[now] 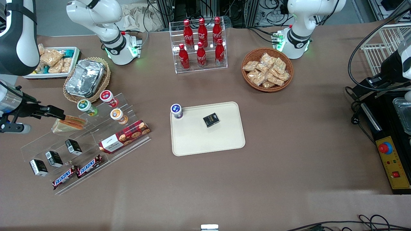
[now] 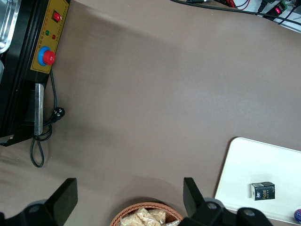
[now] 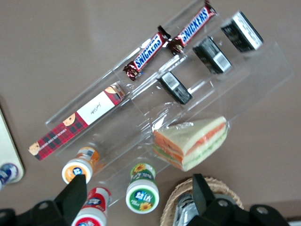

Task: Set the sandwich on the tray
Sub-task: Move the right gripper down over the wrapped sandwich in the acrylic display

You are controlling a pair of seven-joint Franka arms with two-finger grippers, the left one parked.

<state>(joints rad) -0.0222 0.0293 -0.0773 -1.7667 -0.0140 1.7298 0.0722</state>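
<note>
Right wrist view: claw (image 3: pixel 136 200) spread wide, empty, hovering beside sandwich (image 3: pixel 193 142) (on clear rack (image 3: pixel 263 80)), not touching.

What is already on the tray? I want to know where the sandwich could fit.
On the tray sit a small black box near its middle and a blue-lidded cup at one corner. The sandwich lies on the clear display stand, beside the open gripper.

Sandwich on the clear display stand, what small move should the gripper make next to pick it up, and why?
Probably move the gripper left in the front view, over the sandwich. Its fingers are open and holding nothing, poised beside the wedge, which lies untouched on the clear stand beside the cups. The tray has free space waiting.
</note>
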